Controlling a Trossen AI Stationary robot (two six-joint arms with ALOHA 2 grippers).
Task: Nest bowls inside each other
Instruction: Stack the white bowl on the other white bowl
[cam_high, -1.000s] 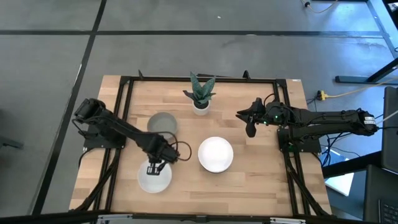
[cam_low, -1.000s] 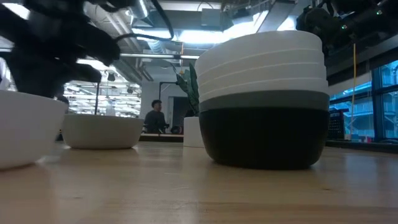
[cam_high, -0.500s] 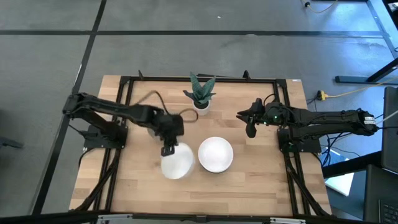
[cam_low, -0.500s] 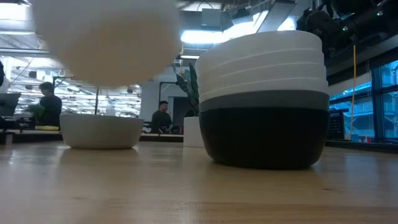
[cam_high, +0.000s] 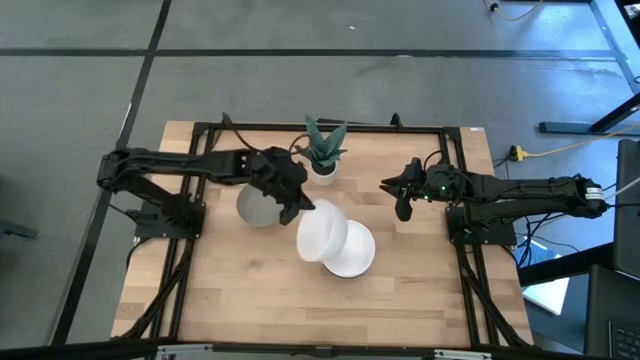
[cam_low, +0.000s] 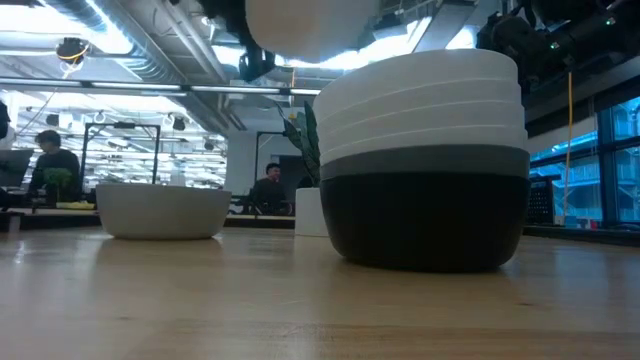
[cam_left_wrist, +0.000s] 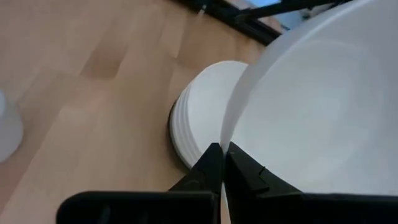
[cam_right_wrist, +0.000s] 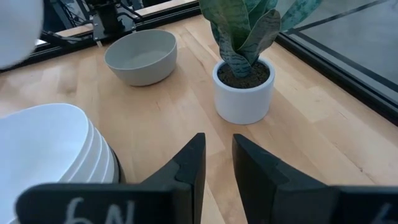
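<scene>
My left gripper (cam_high: 299, 210) is shut on a white bowl (cam_high: 320, 234), which hangs tilted in the air just left of and partly over the stack of nested bowls (cam_high: 356, 256). In the low view the white bowl (cam_low: 310, 24) is above the stack (cam_low: 425, 160), which has white bowls on top, a grey one below them and a black one at the bottom. A lone grey bowl (cam_high: 252, 211) rests on its base on the table under my left arm. My right gripper (cam_right_wrist: 216, 163) is open and holds nothing, near the table's right edge. My left gripper pinches the white bowl's rim (cam_left_wrist: 224, 140), one finger inside the bowl and one outside. The fingers come from the table's left, slanting down. The bowl is lifted clear of the table and tilted.
A small white pot with a green plant (cam_high: 322, 152) stands at the far middle of the table, just beyond my left gripper. A black frame (cam_high: 320, 127) runs around the tabletop. People sit in the room beyond the table (cam_low: 268, 190).
My left gripper has lifted the white bowl off the table's near left part and carried it up, toward the right and far edges, up to the stack. The gripper has tipped from pointing down to slanting, and the bowl has tilted with it.
</scene>
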